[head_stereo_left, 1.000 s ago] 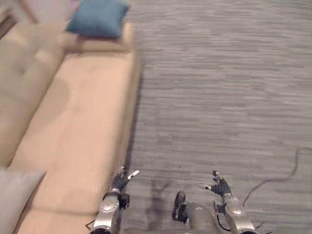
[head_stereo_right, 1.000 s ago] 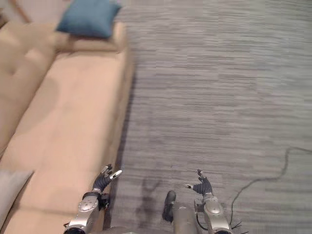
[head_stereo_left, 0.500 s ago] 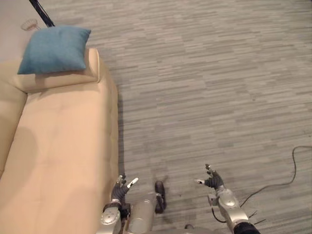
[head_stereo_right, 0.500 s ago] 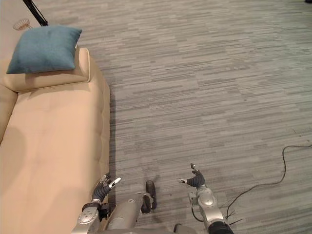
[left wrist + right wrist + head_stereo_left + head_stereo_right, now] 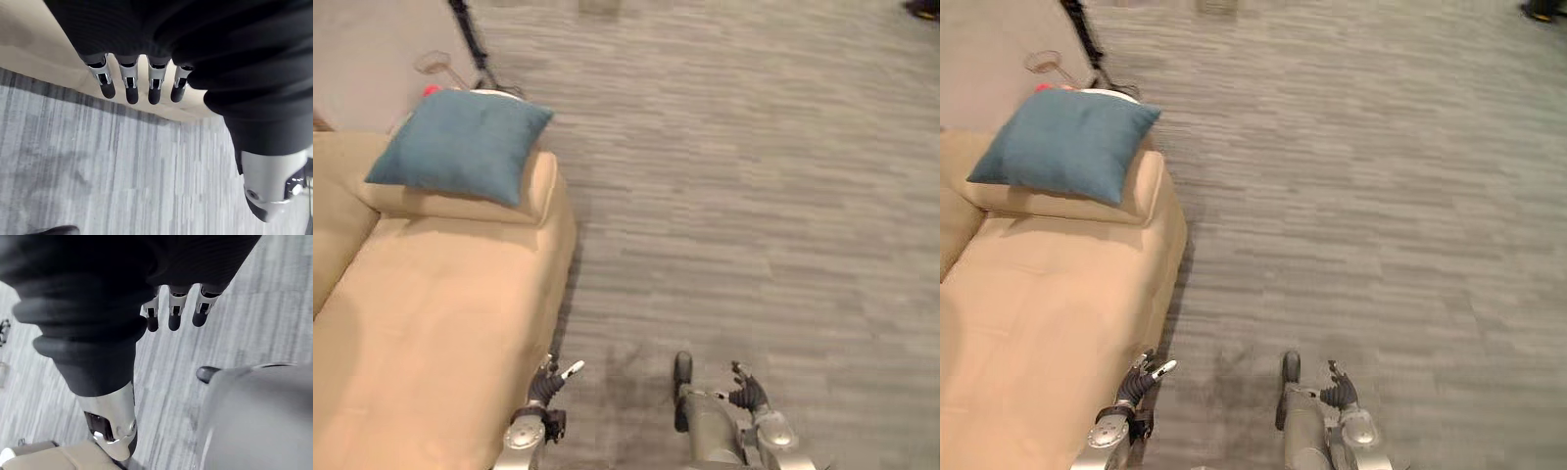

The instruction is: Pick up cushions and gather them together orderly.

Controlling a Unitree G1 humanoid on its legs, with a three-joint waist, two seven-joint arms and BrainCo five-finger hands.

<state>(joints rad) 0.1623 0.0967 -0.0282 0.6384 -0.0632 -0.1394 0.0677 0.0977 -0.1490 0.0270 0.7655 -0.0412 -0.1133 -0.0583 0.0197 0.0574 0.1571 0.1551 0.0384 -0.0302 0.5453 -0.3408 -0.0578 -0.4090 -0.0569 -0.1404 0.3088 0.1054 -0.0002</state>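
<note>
Blue cushion point(image 5: 460, 145) on the sofa arm point(image 5: 540, 191) looks soft and light, probably best gripped by one edge; left hand point(image 5: 548, 386) and right hand point(image 5: 747, 397), well apart from it, have relaxed, empty fingers.

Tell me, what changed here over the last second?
The camera moved: the whole view shifted, so the blue cushion looks closer, lying on the arm of the sofa as before. The left hand and right hand stay open and empty, held low. Nothing was grabbed or let go.
</note>
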